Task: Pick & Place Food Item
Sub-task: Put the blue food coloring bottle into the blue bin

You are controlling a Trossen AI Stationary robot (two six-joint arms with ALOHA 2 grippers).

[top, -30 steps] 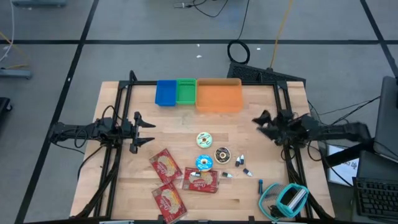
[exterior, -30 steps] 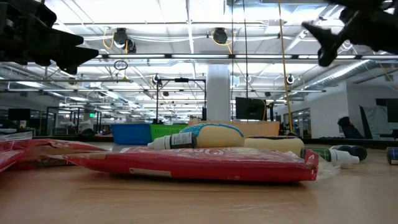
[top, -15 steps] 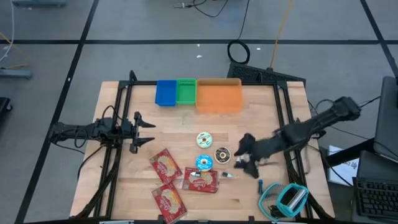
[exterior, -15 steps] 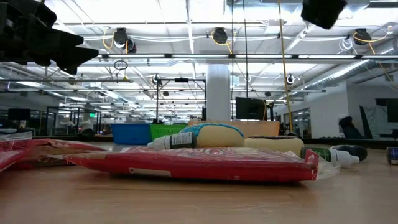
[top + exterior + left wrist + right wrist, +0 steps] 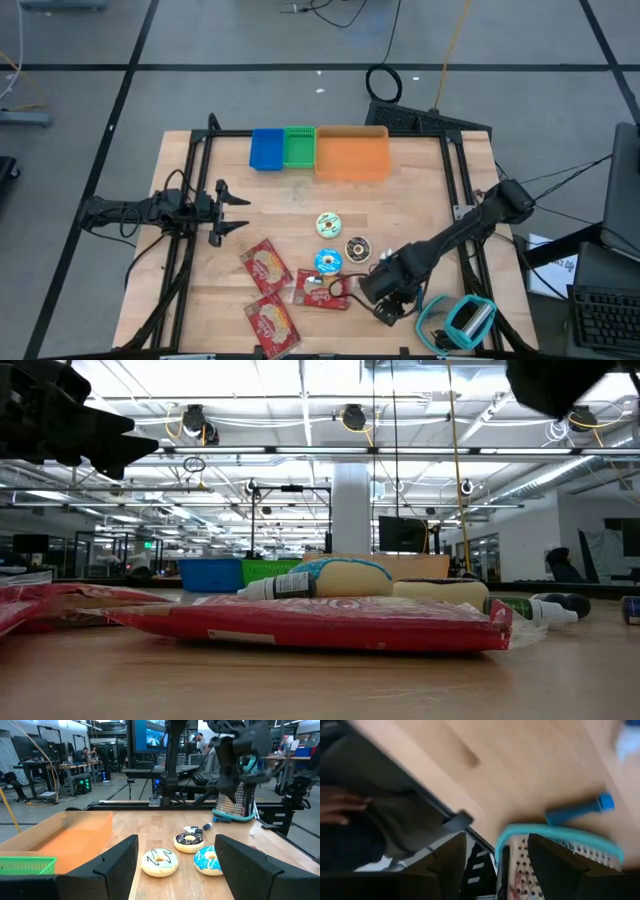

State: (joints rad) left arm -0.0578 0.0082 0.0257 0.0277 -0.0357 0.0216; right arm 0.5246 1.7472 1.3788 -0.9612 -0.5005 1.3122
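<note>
Three doughnuts lie mid-table: a white one [image 5: 328, 224], a chocolate one [image 5: 357, 249] and a blue one [image 5: 327, 262]. Three red snack packets [image 5: 265, 267] [image 5: 322, 290] [image 5: 272, 325] lie flat near the front. My right gripper [image 5: 388, 308] hangs open above the wood, right of the middle packet, slanting down toward the near edge. Its wrist view shows nothing between the fingers [image 5: 495, 870]. My left gripper [image 5: 235, 207] waits open at the table's left side, pointing level [image 5: 175, 865].
Blue [image 5: 267, 148], green [image 5: 299, 146] and orange [image 5: 352, 153] bins stand along the far edge. A teal basket [image 5: 465, 320] and a blue marker [image 5: 418, 300] lie at the near right corner, and small bottles [image 5: 385, 262] lie beside the doughnuts. A hand [image 5: 340, 807] shows beyond the near edge.
My right arm has swung out from its place at the table's right edge toward the near edge and the middle. It has tipped from level to slanting down and has rolled about. It now hangs beside the red packets. Nothing on the table has moved.
</note>
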